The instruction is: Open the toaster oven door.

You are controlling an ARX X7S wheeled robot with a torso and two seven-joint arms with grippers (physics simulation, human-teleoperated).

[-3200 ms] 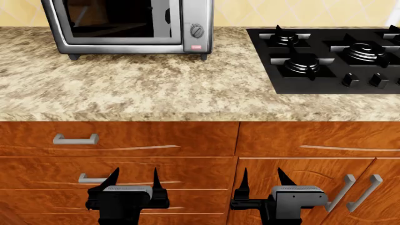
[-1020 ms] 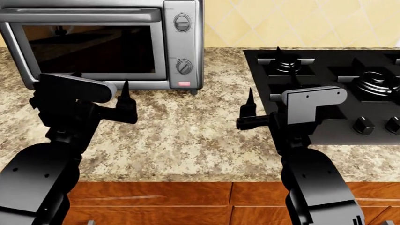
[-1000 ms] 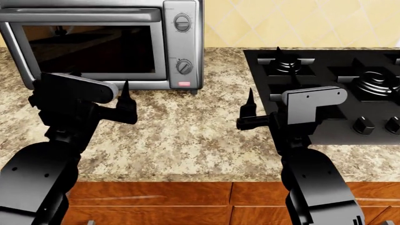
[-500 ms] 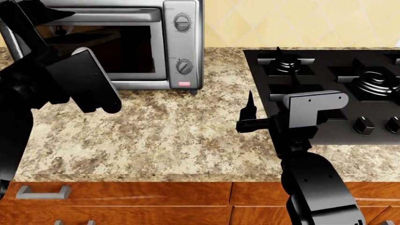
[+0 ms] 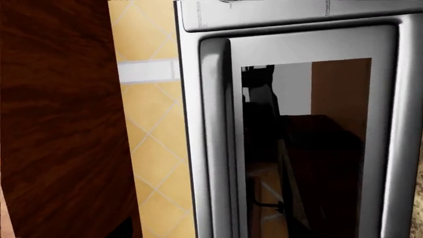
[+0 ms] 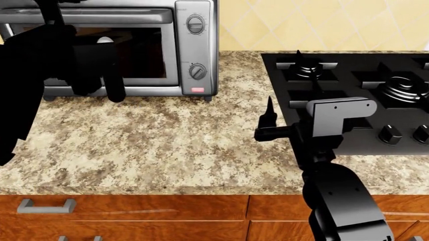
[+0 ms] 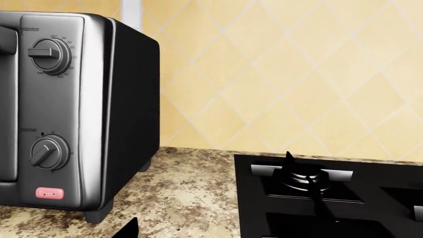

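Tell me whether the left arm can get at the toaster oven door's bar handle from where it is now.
Probably yes. The left arm is raised right in front of the toaster oven door, and the gripper is already up at the bar handle, with part of the arm crossing over it; the door looks shut.

kitchen — granite counter [image 6: 168, 145] | gas hob [image 6: 375, 85] | tiled backsplash [image 7: 278, 64] | wooden drawers [image 6: 147, 218]

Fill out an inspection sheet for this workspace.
Surface: speckled granite countertop.
Job's things: toaster oven at the back; toaster oven door shut, bar handle along its top.
Clutter: nothing seen.
Grippers: left gripper raised in front of the door, jaw state unclear; right gripper over the counter, holding nothing, state unclear.
Cables: nothing seen.
Surroundings: black gas hob, yellow tiled wall, wooden drawer fronts.
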